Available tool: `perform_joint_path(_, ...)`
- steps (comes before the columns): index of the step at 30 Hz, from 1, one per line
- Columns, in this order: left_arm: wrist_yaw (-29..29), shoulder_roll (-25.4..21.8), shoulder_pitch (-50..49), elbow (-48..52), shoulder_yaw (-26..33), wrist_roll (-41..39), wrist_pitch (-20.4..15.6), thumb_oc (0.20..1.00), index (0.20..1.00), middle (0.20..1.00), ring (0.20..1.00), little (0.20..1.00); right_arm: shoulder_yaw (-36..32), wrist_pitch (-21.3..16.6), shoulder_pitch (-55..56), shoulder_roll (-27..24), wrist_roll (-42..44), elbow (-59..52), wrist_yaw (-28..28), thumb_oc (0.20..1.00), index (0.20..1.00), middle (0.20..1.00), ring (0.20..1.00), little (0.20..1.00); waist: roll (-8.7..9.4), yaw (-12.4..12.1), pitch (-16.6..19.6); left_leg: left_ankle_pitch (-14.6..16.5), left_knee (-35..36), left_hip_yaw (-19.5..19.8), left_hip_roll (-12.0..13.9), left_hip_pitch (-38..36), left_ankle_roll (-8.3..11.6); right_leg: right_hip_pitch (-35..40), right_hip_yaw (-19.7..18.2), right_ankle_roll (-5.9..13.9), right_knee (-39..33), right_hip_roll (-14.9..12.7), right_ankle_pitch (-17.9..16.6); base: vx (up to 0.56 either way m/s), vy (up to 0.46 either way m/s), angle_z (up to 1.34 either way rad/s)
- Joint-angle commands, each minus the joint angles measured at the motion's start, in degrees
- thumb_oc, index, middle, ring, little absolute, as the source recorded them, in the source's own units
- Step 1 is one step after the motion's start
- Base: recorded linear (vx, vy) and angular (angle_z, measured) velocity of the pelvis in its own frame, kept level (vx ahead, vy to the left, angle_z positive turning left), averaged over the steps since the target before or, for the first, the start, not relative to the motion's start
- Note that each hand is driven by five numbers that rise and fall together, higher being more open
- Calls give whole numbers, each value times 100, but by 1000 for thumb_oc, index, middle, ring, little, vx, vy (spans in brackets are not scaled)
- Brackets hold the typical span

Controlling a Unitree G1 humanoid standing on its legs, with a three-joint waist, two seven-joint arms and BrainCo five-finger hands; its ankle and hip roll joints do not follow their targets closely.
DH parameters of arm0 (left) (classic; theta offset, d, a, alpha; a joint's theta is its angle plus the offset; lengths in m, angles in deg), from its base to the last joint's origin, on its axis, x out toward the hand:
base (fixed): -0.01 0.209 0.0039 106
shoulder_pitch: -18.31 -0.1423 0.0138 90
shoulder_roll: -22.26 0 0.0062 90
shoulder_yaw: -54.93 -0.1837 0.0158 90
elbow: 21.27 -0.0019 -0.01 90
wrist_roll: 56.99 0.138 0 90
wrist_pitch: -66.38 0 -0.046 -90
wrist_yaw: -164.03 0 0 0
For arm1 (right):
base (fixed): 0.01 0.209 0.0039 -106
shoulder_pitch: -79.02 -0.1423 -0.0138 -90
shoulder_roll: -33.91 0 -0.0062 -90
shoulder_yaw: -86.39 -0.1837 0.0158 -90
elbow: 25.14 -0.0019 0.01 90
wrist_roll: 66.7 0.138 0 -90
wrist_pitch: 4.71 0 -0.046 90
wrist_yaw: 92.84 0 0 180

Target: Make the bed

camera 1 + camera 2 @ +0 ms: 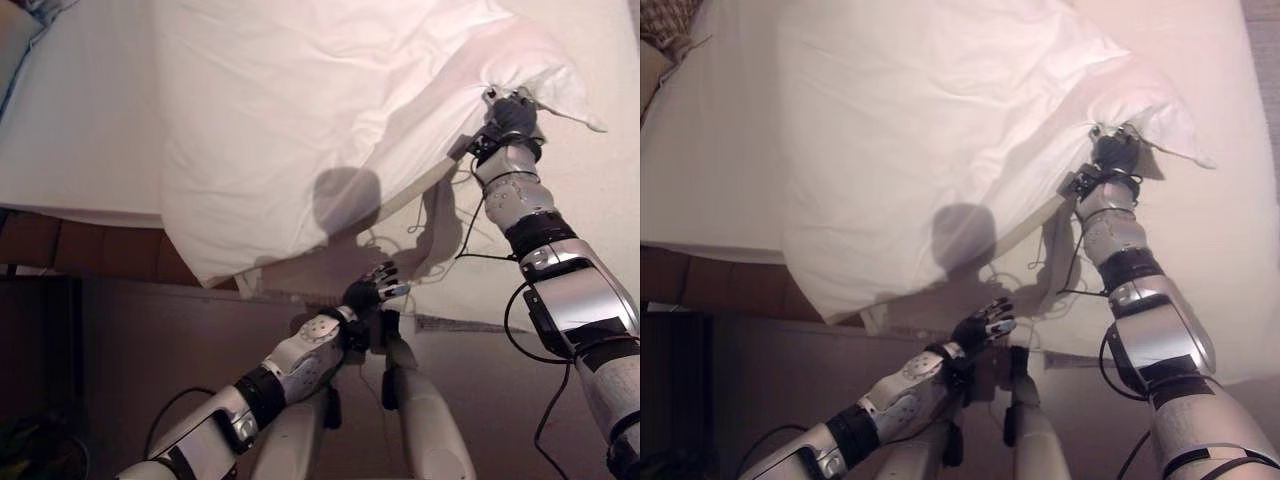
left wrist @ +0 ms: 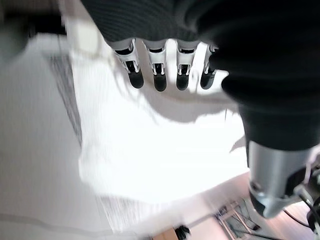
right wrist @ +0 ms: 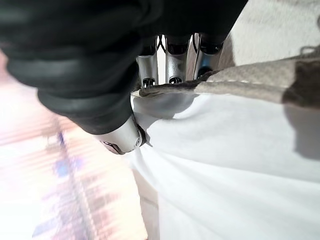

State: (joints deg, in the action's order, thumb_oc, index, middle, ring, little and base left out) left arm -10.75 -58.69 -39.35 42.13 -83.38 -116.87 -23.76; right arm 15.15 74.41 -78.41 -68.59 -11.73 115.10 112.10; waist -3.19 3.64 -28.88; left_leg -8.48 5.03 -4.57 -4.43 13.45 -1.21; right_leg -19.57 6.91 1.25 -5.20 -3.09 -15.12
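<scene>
Silver-grey arms, black joint bands, dark ribbed wrist covers, silver dark-tipped fingers (image 2: 159, 75).

A dark brown floor (image 1: 150, 350) stretched to the left of the left hand (image 1: 372, 290), with a reddish-brown wooden bed base (image 1: 80, 250) farther left, above the floor. Warm light glowed around the right hand (image 1: 512, 115); a patterned cushion (image 1: 665, 20) sat well away, far left
</scene>
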Motion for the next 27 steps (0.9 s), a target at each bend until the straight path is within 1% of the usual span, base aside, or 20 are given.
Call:
perform_joint_path(1, 117, 554, -70, -361, -93, -1113, 36, 1000, 1000, 1000, 1000, 1000, 84, -326, -133, 14, -1, -567, -38, 200, 200, 200, 200, 200, 236, -18, 493, 234, -3, -53, 42, 124, 426, 131, 35, 637, 566, -160, 820, -30, 22, -5)
perform_joint_path(3, 320, 986, 152, -709, 129, -1755, -6, 1000, 1000, 1000, 1000, 1000, 139, -322, 168, 303, 2, -901, 15, 200, 200, 200, 200, 200, 318, 49, 546, 270, -3, -114, 64, 73, 422, 151, -9, 640, 574, -150, 837, -20, 14, -5)
perform_joint_path(5, 380, 1084, 251, -818, 261, -1904, -59, 1000, 1000, 1000, 1000, 1000, 143, -327, 286, 371, 4, -1024, 26, 200, 200, 200, 200, 200, 347, 68, 568, 277, -3, -129, 72, 60, 418, 152, -25, 642, 582, -149, 838, -15, 1, -11)
perform_joint_path(8, 577, 1332, 626, -1135, 774, -2230, -256, 1000, 1000, 1000, 1000, 1000, 152, -356, 637, 546, -32, -1369, 36, 200, 200, 200, 200, 200, 431, 104, 630, 298, -3, -170, 94, 27, 417, 149, -62, 644, 616, -136, 856, 3, -4, -8)
perform_joint_path(9, 713, 1430, 906, -1306, 1148, -2363, -454, 1000, 1000, 1000, 1000, 1000, 107, -394, 858, 630, -44, -1540, 51, 200, 200, 200, 200, 200, 466, 125, 662, 312, -3, -186, 104, 4, 423, 149, -89, 634, 639, -129, 868, -7, -6, -7)
perform_joint_path(10, 708, 1435, 920, -1319, 1162, -2365, -451, 1000, 1000, 1000, 1000, 1000, 113, -392, 861, 630, -50, -1552, 60, 200, 200, 200, 200, 200, 462, 130, 660, 312, -3, -186, 104, 4, 423, 148, -90, 634, 641, -129, 869, -4, -11, -8)
perform_joint_path(11, 770, 1463, 1040, -1390, 1370, -2431, -524, 1000, 1000, 1000, 1000, 1000, 90, -413, 957, 664, -59, -1636, 71, 200, 200, 200, 200, 200, 478, 135, 674, 316, -3, -189, 111, -4, 425, 146, -93, 633, 660, -125, 881, -15, -18, -7)
perform_joint_path(12, 844, 1477, 1205, -1440, 1599, -2469, -640, 1000, 1000, 1000, 1000, 1000, 28, -445, 1043, 685, -27, -1667, 67, 200, 200, 200, 200, 200, 496, 135, 691, 290, -3, -203, 119, 14, 430, 127, -92, 629, 663, -125, 860, -8, -41, -4)
perform_joint_path(13, 996, 1489, 1401, -1523, 2039, -2572, -864, 1000, 1000, 1000, 1000, 1000, -63, -483, 1266, 788, -79, -1884, 107, 200, 200, 200, 200, 200, 537, 129, 701, 327, -3, -210, 130, -21, 440, 135, -90, 633, 695, -111, 899, -24, -34, -3)
perform_joint_path(14, 994, 1490, 1416, -1531, 2051, -2572, -863, 1000, 1000, 1000, 1000, 1000, -59, -480, 1268, 789, -87, -1900, 118, 200, 200, 200, 200, 200, 538, 134, 703, 296, -3, -215, 128, 4, 438, 113, -92, 629, 688, -114, 867, -1, -42, -2)
perform_joint_path(15, 1168, 1498, 1600, -1537, 2379, -2631, -1097, 1000, 1000, 1000, 1000, 1000, -136, -509, 1488, 880, -157, -2073, 159, 200, 200, 200, 200, 200, 554, 123, 716, 328, -3, -219, 147, -12, 445, 111, -91, 626, 705, -102, 901, 0, 0, 0)
perform_joint_path(16, 1170, 1499, 1612, -1541, 2387, -2630, -1097, 1000, 1000, 1000, 1000, 1000, -133, -507, 1490, 880, -164, -2086, 168, 200, 200, 200, 200, 200, 555, 127, 716, 297, -3, -223, 145, 9, 443, 92, -92, 621, 700, -104, 870, 3, -36, -1)
perform_joint_path(17, 1368, 1412, 1792, -1588, 2634, -2413, -1323, 1000, 1000, 1000, 1000, 1000, -203, -538, 1653, 929, -246, -2192, 209, 200, 200, 200, 200, 200, 569, 120, 722, 320, -3, -230, 165, -14, 462, 102, -64, 618, 721, -88, 907, 0, 0, 0)
perform_joint_path(18, 1451, 1395, 1890, -1554, 2786, -2348, -1455, 1000, 1000, 1000, 1000, 1000, -250, -566, 1756, 956, -296, -2261, 241, 200, 200, 200, 200, 200, 581, 116, 722, 320, -3, -230, 172, -9, 471, 103, -48, 615, 720, -86, 909, 0, 0, 0)
perform_joint_path(19, 1457, 1396, 1898, -1554, 2793, -2342, -1457, 1000, 1000, 1000, 1000, 1000, -248, -564, 1757, 956, -303, -2274, 249, 200, 200, 200, 200, 200, 582, 120, 720, 289, -3, -233, 170, 11, 468, 85, -48, 609, 715, -89, 877, -22, -31, -1)
perform_joint_path(21, 1616, 1349, 2004, -1535, 3017, -2203, -1620, 1000, 1000, 1000, 1000, 1000, -391, -651, 2008, 1051, -321, -2483, 282, 200, 200, 200, 200, 200, 607, 136, 724, 318, -3, -230, 191, -5, 492, 99, -25, 601, 717, -70, 913, 6, -27, 0)
perform_joint_path(22, 1728, 1308, 2120, -1567, 3207, -2065, -1725, 1000, 1000, 1000, 1000, 1000, -513, -785, 2276, 1148, -316, -2659, 309, 200, 200, 200, 200, 200, 634, 160, 744, 319, -3, -233, 211, -2, 509, 90, 2, 593, 723, -47, 923, -4, -36, 0)
perform_joint_path(24, 1783, 1283, 2167, -1604, 3279, -1994, -1774, 1000, 1000, 1000, 1000, 1000, -567, -853, 2403, 1208, -323, -2762, 321, 200, 200, 200, 200, 200, 652, 176, 765, 287, -3, -239, 218, 21, 513, 70, 8, 584, 721, -39, 895, -8, -19, 0)
perform_joint_path(25, 1851, 1234, 2242, -1675, 3420, -1922, -1850, 1000, 1000, 1000, 1000, 1000, -655, -961, 2588, 1294, -295, -2836, 337, 200, 200, 200, 200, 200, 667, 199, 794, 335, -3, -236, 241, -2, 523, 88, 11, 586, 737, -24, 943, 0, 0, 0)
perform_joint_path(27, 1907, 1190, 2278, -1708, 3487, -1848, -1893, 1000, 1000, 1000, 1000, 1000, -716, -1032, 2714, 1340, -286, -2908, 345, 200, 200, 200, 200, 200, 675, 215, 816, 351, -3, -240, 249, -15, 527, 92, 11, 584, 742, -9, 961, 15, -13, -2)
